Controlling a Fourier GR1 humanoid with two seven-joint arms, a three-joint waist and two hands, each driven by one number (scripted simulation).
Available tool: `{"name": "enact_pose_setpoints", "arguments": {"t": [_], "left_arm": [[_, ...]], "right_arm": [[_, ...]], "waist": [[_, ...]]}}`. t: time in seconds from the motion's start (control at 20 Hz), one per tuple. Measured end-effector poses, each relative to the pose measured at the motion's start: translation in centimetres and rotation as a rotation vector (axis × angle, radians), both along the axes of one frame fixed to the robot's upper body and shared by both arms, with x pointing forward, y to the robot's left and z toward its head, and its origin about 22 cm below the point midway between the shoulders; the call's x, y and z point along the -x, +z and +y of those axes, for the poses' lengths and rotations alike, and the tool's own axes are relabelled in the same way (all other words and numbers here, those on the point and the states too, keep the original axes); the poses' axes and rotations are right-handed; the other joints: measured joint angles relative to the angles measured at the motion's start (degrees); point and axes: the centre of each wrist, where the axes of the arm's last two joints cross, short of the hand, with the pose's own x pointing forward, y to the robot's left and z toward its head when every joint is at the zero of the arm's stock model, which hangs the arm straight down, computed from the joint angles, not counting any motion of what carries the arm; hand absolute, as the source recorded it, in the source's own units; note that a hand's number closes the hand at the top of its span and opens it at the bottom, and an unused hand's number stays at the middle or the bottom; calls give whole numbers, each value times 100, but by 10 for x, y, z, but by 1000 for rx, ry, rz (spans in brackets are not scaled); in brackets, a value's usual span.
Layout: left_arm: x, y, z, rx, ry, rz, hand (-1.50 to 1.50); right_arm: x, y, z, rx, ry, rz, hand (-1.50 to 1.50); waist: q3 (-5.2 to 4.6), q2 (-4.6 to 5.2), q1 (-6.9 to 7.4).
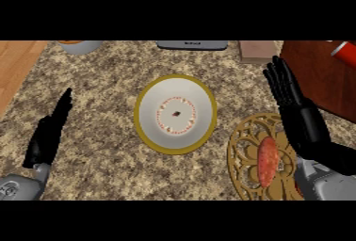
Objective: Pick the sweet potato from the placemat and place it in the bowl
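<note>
From the head view I see the sweet potato (267, 160) lying on the gold openwork placemat (245, 155) at about four o'clock on the counter (104, 108), its long axis running twelve to six, tilted only slightly. The bowl (175, 114), white with a yellow rim, sits mid-counter, just beside the placemat at its ten o'clock. My right hand (299, 113) hangs over the placemat's right edge, fingers straight, grasping nothing. My left hand (47, 136) rests at eight o'clock, fingers straight and relaxed.
</note>
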Motion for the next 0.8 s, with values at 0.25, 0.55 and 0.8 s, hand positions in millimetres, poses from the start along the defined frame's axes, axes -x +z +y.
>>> {"name": "enact_pose_setpoints", "arguments": {"t": [0.25, 0.55, 0.8], "left_arm": [[-14, 28, 12, 84, 2, -174, 0], [-20, 51, 17, 207, 0, -315, 0], [-19, 58, 32, 252, 0, -366, 0]], "right_arm": [[0, 0, 43, -82, 205, 54, -150], [17, -17, 48, 110, -2, -4, -150], [66, -30, 60, 227, -83, -78, -150]], "waist": [[-27, -42, -70], [-59, -128, -269], [-44, -108, -313]]}}
